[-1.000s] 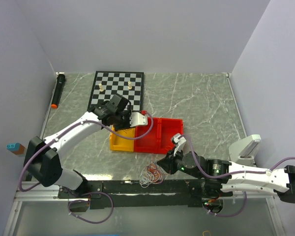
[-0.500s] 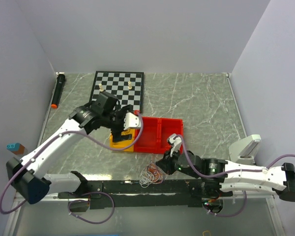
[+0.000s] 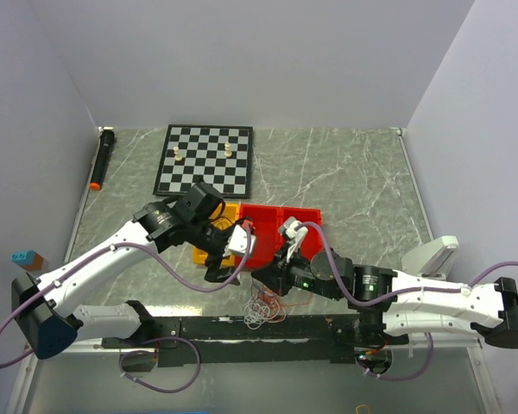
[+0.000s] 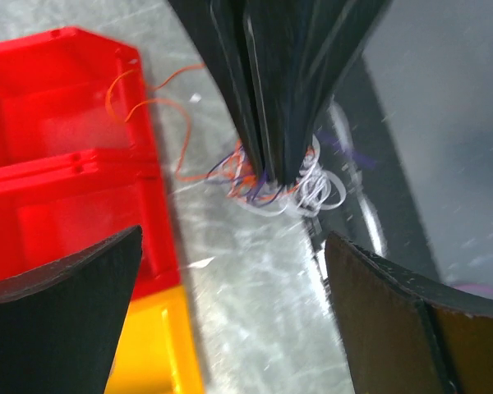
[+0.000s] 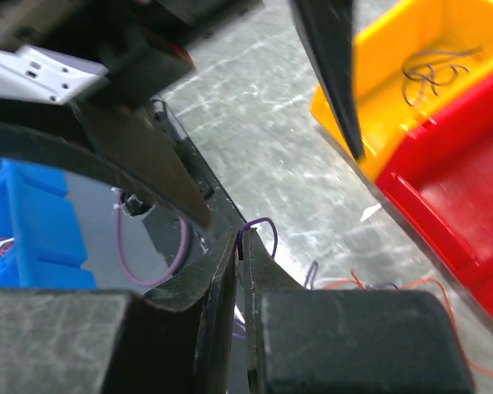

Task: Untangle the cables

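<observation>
The cables (image 3: pixel 263 307) lie in one small knot of orange, white and bluish loops on the table (image 3: pixel 354 181), at the lower centre of the top view, just below the red bin (image 4: pixel 66 37). An orange strand (image 4: pixel 127 90) trails off to that bin's corner, and a dark strand (image 5: pixel 431 70) lies apart in the yellow bin (image 5: pixel 386 123). I judge the wires near weightless, limp and a little springy. They will likely snag on one another and drag the whole knot along rather than slide free, and a hard yank could kink them. The best hold looks like a single loop at the knot's edge, or the loose orange tail. My right gripper (image 5: pixel 240 246) has its jaws pinched together on a bluish loop (image 5: pixel 259 230) at the top of the knot. My left gripper (image 4: pixel 230 242) hovers beside the right one, well above the table, jaws wide apart and holding nothing. I would pin the rest of the knot with it while the right lifts slowly.
</observation>
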### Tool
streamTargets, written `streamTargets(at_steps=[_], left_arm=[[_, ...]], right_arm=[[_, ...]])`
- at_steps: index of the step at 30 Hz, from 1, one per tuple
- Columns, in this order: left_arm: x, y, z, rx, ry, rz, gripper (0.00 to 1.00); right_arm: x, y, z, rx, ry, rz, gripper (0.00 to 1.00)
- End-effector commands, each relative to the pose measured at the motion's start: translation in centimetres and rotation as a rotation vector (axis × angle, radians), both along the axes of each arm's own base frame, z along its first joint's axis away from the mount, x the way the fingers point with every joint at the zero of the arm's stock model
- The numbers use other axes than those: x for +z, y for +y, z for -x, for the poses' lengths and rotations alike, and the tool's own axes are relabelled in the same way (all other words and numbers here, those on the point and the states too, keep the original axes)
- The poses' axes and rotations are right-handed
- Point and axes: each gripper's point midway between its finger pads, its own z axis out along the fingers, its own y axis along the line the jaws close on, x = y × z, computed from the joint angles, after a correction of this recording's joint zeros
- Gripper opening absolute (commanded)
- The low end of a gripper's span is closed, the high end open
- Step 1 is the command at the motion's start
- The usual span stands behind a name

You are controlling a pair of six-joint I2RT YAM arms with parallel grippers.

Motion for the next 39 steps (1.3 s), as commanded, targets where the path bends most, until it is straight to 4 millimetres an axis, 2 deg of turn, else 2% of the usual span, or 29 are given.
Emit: streamTargets(at_steps=[1, 6, 9, 11, 14, 16, 17, 19, 21, 23, 24, 25, 26, 29, 31, 39], left_arm=[[1.2, -1.4, 1.8, -0.042, 0.094, 0.09, 0.97], [1.2, -1.6, 2.8, -0.039, 0.174, 0.111, 0.98], [1.0, -1.4, 3.1, -0.041, 0.187, 0.116, 0.85], [0.9, -1.5, 3.0, -0.037, 0.176, 0.117, 0.68], [1.0, -1.5, 2.9, -0.03, 0.169, 0.12, 0.37], [1.0, -1.5, 2.6, -0.019, 0.159, 0.116, 0.09], [1.1, -1.5, 2.4, -0.004, 0.153, 0.116, 0.01], [1.0, -1.3, 2.2, -0.008, 0.128, 0.106, 0.01], [0.7, -0.8, 2.1, -0.007, 0.109, 0.08, 0.01], [0.9, -0.4, 1.4, 0.024, 0.071, 0.065, 0.01], [1.2, -0.2, 0.8, 0.036, 0.046, 0.066, 0.01], [1.6, 0.0, 0.3, 0.051, 0.018, 0.069, 0.01], [2.2, 0.1, -0.4, 0.073, -0.009, 0.073, 0.01], [4.0, 0.3, -1.3, 0.11, -0.067, 0.09, 0.01], [5.0, 0.2, -1.2, 0.114, -0.069, 0.112, 0.01], [6.9, 0.6, -0.9, 0.133, -0.074, 0.137, 0.01]], right_arm=[[3.8, 1.6, 0.0, 0.043, -0.066, -0.081, 0.13], [5.6, 2.5, -0.3, 0.049, -0.096, -0.128, 0.13], [6.4, 2.9, -0.1, 0.064, -0.108, -0.14, 0.13], [6.6, 3.1, -0.1, 0.07, -0.111, -0.143, 0.13], [6.5, 3.1, 0.0, 0.073, -0.109, -0.144, 0.13], [6.5, 3.0, 0.0, 0.07, -0.11, -0.145, 0.13], [6.5, 2.8, -0.1, 0.066, -0.111, -0.147, 0.13], [6.1, 2.6, -0.2, 0.053, -0.107, -0.137, 0.19], [5.7, 1.9, -0.5, 0.027, -0.095, -0.126, 0.4], [4.7, 0.9, -0.6, -0.004, -0.071, -0.115, 0.56], [3.8, 0.1, -0.7, -0.024, -0.058, -0.1, 0.73], [3.0, -0.5, -0.7, -0.04, -0.048, -0.094, 0.84], [2.9, -1.4, -0.7, -0.051, -0.043, -0.112, 0.89], [-0.1, -3.3, -0.4, -0.078, -0.007, -0.086, 0.91], [-1.8, -3.7, 0.0, -0.069, 0.015, -0.07, 0.91], [-7.9, -1.3, 1.4, 0.034, 0.075, 0.033, 0.93]])
